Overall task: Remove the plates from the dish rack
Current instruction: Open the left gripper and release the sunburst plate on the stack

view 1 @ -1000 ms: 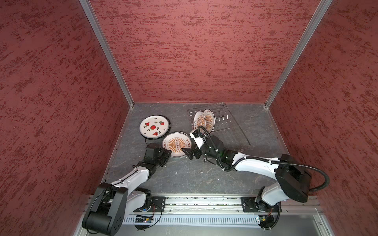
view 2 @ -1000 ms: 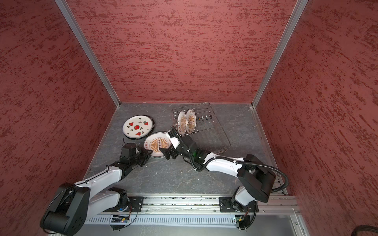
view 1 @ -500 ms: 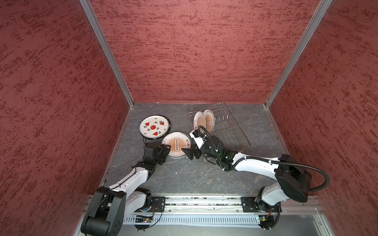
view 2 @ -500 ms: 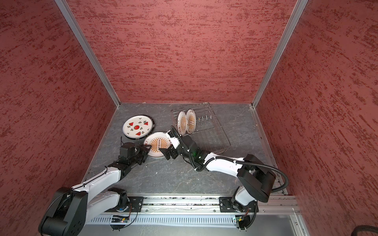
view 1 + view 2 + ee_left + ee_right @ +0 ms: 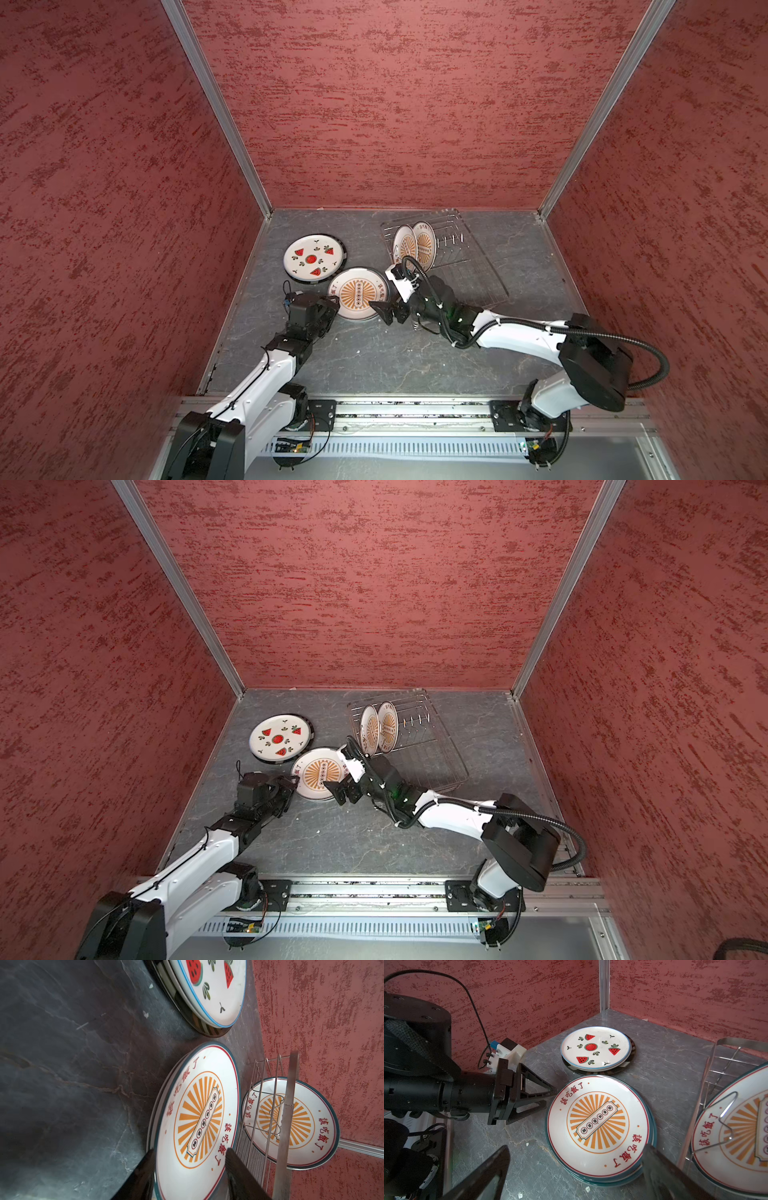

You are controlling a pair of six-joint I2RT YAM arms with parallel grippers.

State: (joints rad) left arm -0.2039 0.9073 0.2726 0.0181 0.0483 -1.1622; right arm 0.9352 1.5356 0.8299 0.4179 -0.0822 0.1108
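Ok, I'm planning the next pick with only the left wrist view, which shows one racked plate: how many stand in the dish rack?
Observer: Two upright plates, side by side at the dish rack's left end.
Operator: And the other arm?
Observer: The right end effector is wide open at the flat sunburst stack's near right rim, holding nothing.
Operator: Does that arm block the rack?
Observer: Partly: its white wrist mount sits right in front of those two plates.

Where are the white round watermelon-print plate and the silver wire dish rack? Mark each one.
white round watermelon-print plate (image 5: 311,259): in a top view, on its printed centre.
silver wire dish rack (image 5: 478,272): in a top view, on its bare wire floor.
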